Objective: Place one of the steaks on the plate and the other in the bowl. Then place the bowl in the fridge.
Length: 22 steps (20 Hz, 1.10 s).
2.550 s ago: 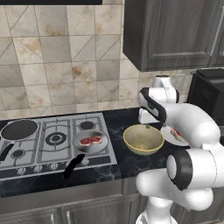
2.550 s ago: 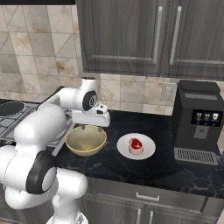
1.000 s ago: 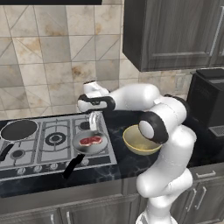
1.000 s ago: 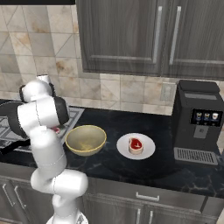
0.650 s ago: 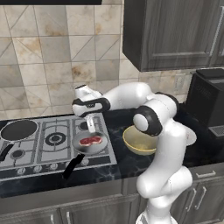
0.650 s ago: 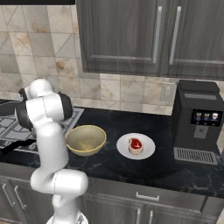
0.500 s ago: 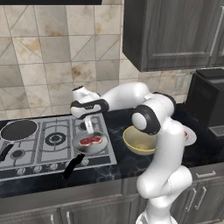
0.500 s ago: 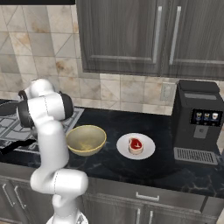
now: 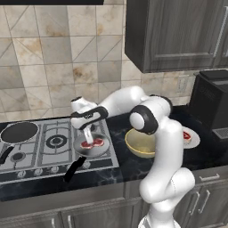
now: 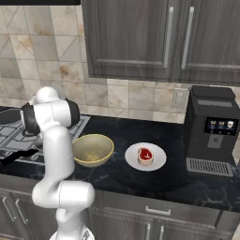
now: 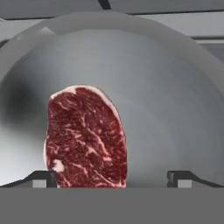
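over the grey pan (image 9: 91, 146) on the stove (image 9: 44, 147), the gripper (image 9: 88, 135) hangs with fingers (image 11: 41, 178) spread wide, holding nothing — one steak (image 11: 85, 138) lies in the pan below. on the counter (image 10: 187, 185), the other steak (image 10: 145, 155) sits on the plate (image 10: 158, 161) — just beside the empty bowl (image 10: 92, 149).

Raw steak (image 11: 85, 138) lies flat in grey pan (image 11: 175, 100), lower left of frame. Jaws wide apart, fingertips (image 11: 41, 177) at bottom edge.
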{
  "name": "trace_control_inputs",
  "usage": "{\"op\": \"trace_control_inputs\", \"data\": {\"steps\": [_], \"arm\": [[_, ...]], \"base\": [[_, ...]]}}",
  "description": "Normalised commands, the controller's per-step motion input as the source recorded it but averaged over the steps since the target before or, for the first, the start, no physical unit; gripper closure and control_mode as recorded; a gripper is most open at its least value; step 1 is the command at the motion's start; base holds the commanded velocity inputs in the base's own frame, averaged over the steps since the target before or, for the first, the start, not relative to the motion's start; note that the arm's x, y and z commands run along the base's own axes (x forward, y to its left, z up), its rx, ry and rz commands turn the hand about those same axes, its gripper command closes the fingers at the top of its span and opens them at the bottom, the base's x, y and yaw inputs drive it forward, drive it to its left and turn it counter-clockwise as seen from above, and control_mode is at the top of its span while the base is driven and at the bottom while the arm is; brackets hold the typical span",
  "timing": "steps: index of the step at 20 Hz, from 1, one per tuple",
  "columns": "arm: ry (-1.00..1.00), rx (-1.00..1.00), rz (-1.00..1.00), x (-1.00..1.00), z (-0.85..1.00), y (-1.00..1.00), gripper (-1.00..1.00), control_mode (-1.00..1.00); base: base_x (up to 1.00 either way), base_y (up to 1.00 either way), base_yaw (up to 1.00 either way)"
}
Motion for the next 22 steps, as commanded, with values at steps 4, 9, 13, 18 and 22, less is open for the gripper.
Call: {"op": "trace_control_inputs", "data": {"steps": [4,9,13,18,22], "arm": [[0.0,0.0,0.0,-0.02,-0.18,0.0,-1.0,-1.0],[0.01,0.01,0.0,-0.14,-0.14,-0.01,-1.0,-1.0],[0.02,0.04,0.0,-0.29,-0.03,-0.11,-1.0,-1.0],[0.11,0.04,0.01,-0.02,-0.24,-0.23,-1.0,-1.0],[0.0,0.0,0.09,-0.15,-0.33,-0.08,-1.0,-1.0]], "base": [[0.0,0.0,0.0],[0.0,0.0,0.0],[0.0,0.0,0.0],[0.0,0.0,0.0],[0.0,0.0,0.0]]}}
